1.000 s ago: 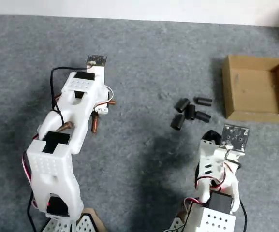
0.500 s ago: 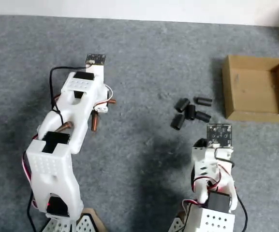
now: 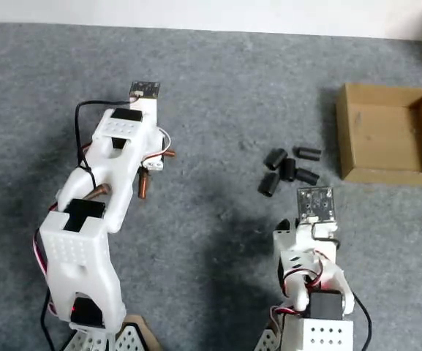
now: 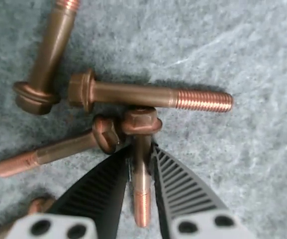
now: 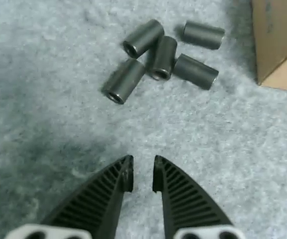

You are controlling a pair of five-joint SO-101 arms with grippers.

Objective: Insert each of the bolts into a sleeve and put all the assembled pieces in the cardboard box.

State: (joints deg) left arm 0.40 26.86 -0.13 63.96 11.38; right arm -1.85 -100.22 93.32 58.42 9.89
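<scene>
Bolt [image 4: 142,121], coppery, hex-headed, between ribbed fingers [image 4: 108,184]

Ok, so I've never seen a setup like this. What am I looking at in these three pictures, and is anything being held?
These are two small white robot arms standing side by side on a grey carpeted table. One picture looks down from above. The other two come from a camera on each arm's wrist, looking along its black pincers. The left gripper is closed on a copper bolt, with other loose bolts lying beside it. The right gripper is empty, its fingers slightly apart, and it sits short of five dark metal sleeves. A cardboard box sits next to the sleeves, and the part of its inside that shows is bare.
</scene>
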